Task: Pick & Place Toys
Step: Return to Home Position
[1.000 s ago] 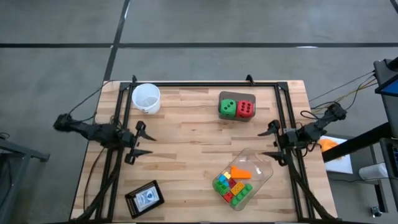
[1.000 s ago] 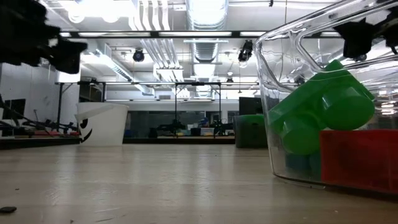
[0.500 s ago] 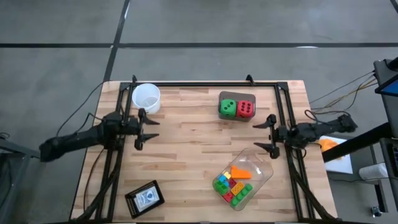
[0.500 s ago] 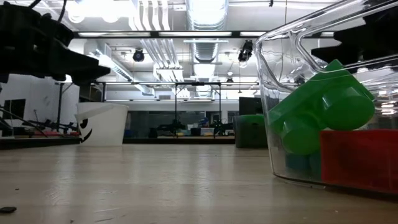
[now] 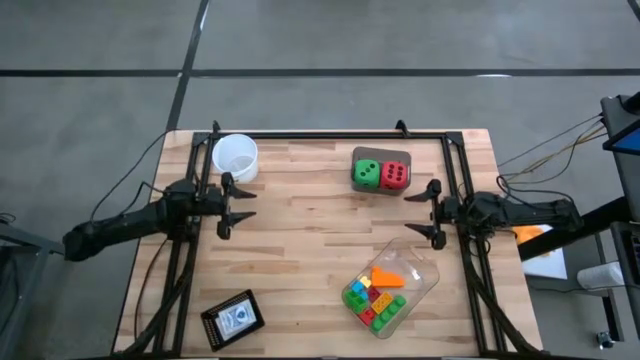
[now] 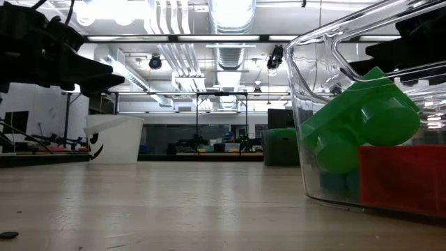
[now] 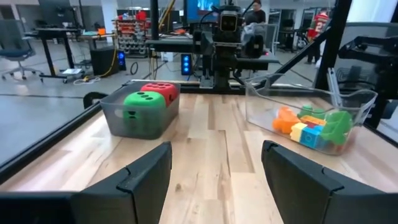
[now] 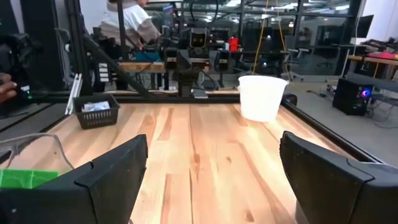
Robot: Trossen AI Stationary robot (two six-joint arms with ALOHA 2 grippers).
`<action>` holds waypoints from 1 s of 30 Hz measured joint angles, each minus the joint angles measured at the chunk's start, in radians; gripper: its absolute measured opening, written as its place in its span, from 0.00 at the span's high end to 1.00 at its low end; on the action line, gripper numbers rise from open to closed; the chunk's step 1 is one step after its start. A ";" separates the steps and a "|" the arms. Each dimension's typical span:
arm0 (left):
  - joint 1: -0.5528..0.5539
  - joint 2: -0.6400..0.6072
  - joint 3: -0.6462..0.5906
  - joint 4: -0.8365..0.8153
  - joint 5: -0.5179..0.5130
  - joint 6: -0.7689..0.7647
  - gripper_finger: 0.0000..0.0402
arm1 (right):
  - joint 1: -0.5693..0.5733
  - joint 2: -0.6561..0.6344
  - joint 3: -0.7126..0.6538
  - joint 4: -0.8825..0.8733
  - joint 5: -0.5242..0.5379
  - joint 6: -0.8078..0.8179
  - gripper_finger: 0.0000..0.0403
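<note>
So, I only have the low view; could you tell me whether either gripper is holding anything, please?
Observer: No, the left gripper and the right gripper are both open and empty, at opposite sides of the table.
Operator: Thank you; what is in the clear tray besides the green brick and the red brick?
Observer: An orange wedge lies in it too.
Operator: And where are the dice?
Observer: The green die and the red die sit side by side in a grey bin.

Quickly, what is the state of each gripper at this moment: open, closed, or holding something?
Left gripper: open, holding nothing.
Right gripper: open, holding nothing.
</note>
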 joint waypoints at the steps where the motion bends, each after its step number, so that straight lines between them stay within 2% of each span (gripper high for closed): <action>1: 0.000 0.000 0.000 0.000 -0.001 -0.007 0.38 | 0.000 0.007 0.000 0.000 0.000 0.000 0.12; 16: 0.000 0.000 -0.001 0.000 -0.002 -0.024 0.38 | 0.000 0.117 0.002 0.004 0.000 0.000 0.12; 30: 0.000 0.000 -0.001 0.000 -0.002 -0.025 0.38 | 0.001 0.166 0.006 0.011 0.000 0.000 0.12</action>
